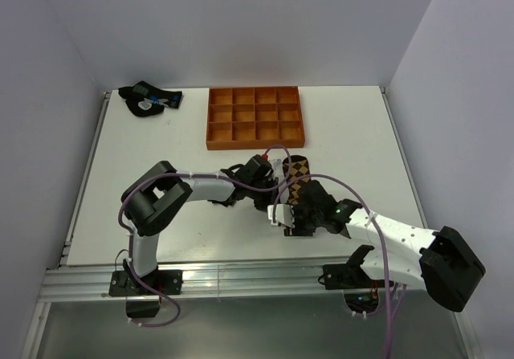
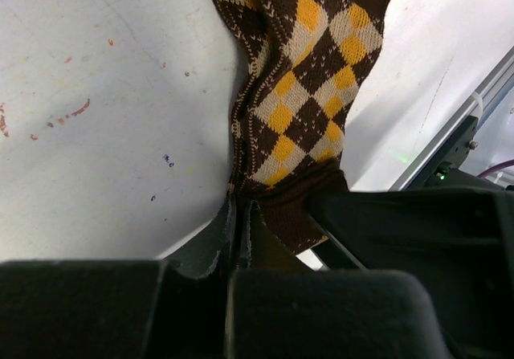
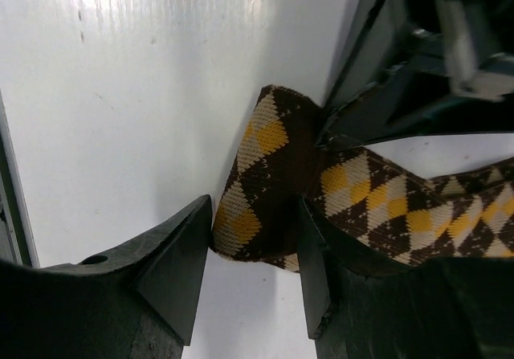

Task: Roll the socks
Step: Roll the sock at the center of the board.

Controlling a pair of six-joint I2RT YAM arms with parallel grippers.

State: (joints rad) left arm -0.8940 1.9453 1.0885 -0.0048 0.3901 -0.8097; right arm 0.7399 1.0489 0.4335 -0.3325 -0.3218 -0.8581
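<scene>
Down low, left fingers [image 2: 205, 250] pinching argyle sock [image 2: 305, 102], right fingers [image 3: 173, 254] spread around its fold.

Argyle sock [image 1: 295, 170] [image 2: 309, 94] [image 3: 273, 182]: brown knit, orange and cream diamonds. Lies mid-desk [image 1: 161, 150], stretched flat along most of its length. One end doubled over into a raised fold. Brown cuff pinched in left hand [image 2: 238, 214].

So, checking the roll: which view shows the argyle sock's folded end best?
Right wrist: the argyle sock's folded end sits large between the right fingers. Left wrist shows its patterned length running away from the left fingers, shut on the fabric. The top view shows only a sliver.
</scene>
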